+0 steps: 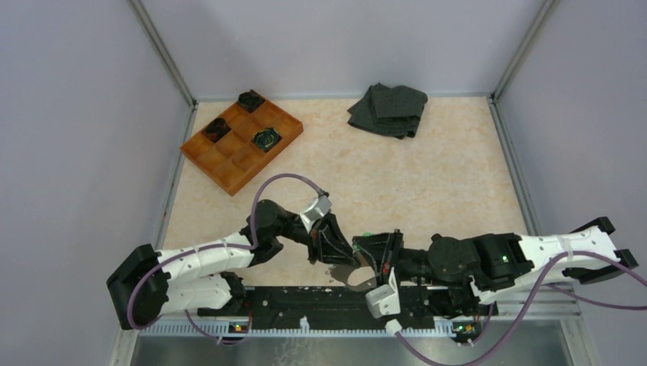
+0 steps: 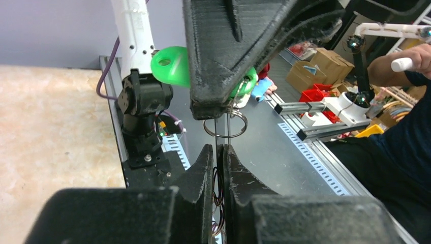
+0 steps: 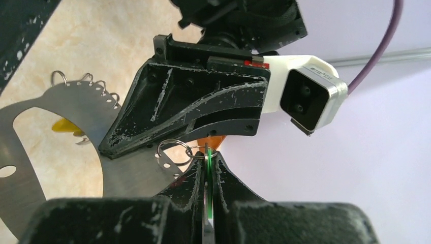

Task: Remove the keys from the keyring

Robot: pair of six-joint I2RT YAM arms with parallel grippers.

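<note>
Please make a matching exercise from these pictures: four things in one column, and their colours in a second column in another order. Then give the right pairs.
Things:
1. tray
2. cloth
3. tag
4. keyring

Colours:
A. silver
B. orange
C. green
D. near black

Pairs: 1-B, 2-D, 3-C, 4-A

Shiny thin metal keyring (image 2: pixel 226 136), matt speckled stone-look table (image 1: pixel 397 175)
</note>
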